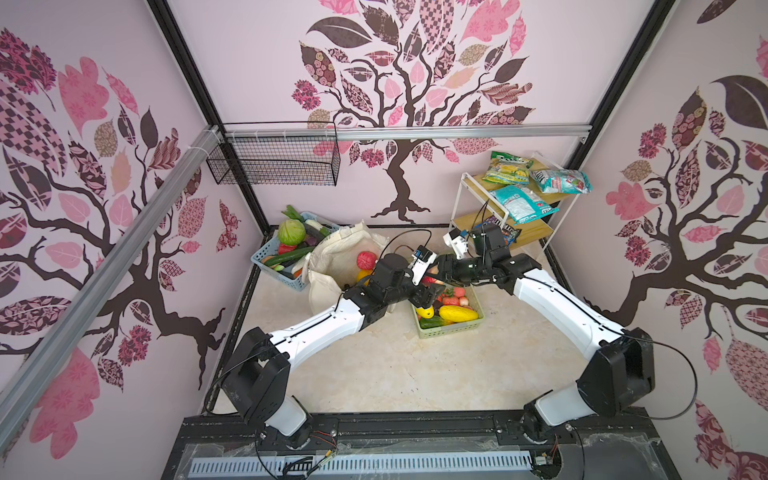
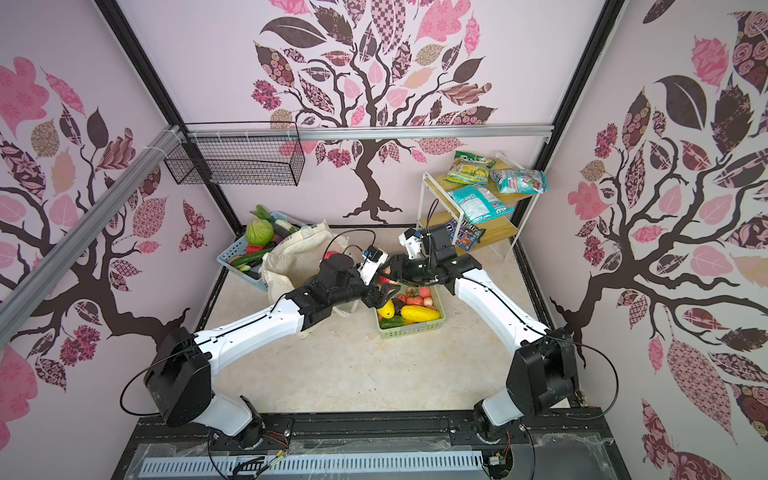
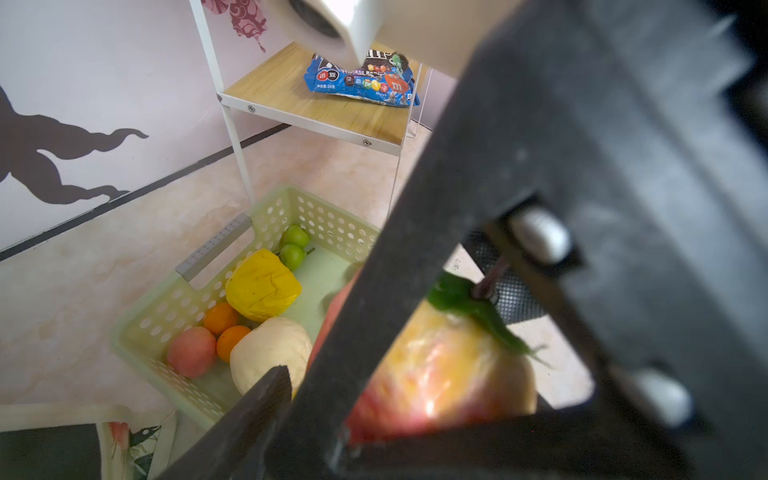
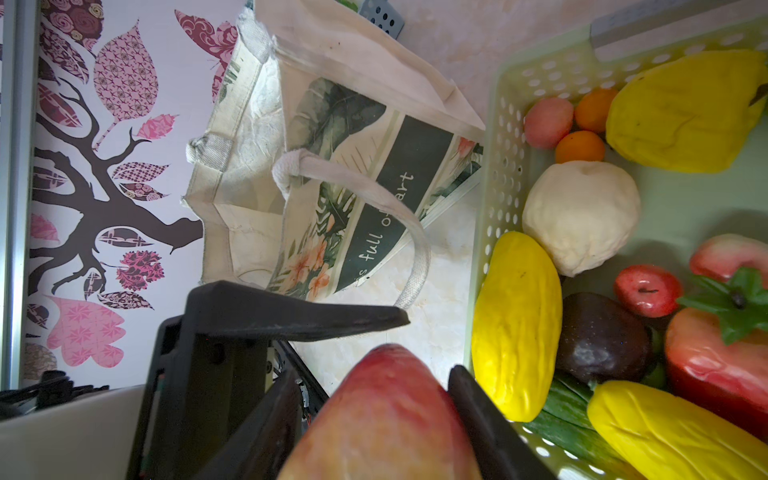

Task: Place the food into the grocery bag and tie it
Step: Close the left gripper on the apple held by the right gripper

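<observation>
In both top views the two arms meet above the far edge of the pale-green basket (image 1: 451,329), which stands on the marble-like surface (image 1: 374,374). The left hand (image 1: 428,296) and the right hand (image 1: 439,273) are very near to each other there, and a bit of red shows between them. The grocery bag (image 1: 332,259) sits just left of this basket. Its mouth is open and a red bumpy fruit (image 1: 366,261) is inside. Behind the bag is a blue basket (image 1: 266,261) that carries a green cabbage (image 1: 291,231). Snack packets (image 1: 521,203) lie on the white rack (image 1: 538,227) at the back right.

In the left wrist view a red and yellow apple (image 3: 449,374) with a green leaf is seen through the black frame of the right hand, which is close to the camera and blurred. One finger (image 3: 266,399) of the left hand shows apart from the apple; this hand is spread and not closed on it. More food lies in the pale-green basket: a yellow fruit (image 3: 262,284), two small oranges (image 3: 226,318) and two green fruits (image 3: 295,247).

In the right wrist view the right hand pinches the apple between its two fingers (image 4: 478,411). A finger of the left hand is near the apple without touching it. The grocery bag, with the dark band "full of art", is just beside the pale-green basket.
</observation>
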`<state>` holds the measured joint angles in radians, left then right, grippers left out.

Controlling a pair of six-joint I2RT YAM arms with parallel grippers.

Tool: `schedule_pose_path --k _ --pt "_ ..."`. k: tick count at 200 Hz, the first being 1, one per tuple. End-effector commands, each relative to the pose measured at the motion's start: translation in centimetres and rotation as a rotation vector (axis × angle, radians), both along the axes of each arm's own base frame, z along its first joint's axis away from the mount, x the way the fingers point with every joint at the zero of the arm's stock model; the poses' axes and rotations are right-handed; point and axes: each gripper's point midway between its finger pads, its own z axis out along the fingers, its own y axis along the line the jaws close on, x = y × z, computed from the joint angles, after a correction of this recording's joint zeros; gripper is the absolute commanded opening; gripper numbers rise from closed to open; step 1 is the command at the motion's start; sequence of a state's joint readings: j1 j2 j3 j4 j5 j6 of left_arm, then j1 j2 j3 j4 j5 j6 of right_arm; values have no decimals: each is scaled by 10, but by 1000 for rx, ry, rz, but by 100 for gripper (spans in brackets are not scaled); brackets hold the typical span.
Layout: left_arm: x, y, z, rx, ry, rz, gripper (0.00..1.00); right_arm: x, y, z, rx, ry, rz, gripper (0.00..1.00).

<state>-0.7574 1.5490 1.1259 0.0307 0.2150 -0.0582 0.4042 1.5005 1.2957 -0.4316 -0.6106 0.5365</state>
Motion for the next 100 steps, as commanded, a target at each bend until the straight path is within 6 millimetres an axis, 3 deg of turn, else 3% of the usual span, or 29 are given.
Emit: schedule_pose_path --k 1,59,100 --pt "-6 -9 24 -71 -55 -59 79 -5 -1 12 29 -7 -1 58" --pt "-8 -10 24 -87 -67 -69 74 -7 1 13 39 8 8 58" --pt "-5 -9 21 -76 -64 -57 64 -8 2 16 63 12 6 58"
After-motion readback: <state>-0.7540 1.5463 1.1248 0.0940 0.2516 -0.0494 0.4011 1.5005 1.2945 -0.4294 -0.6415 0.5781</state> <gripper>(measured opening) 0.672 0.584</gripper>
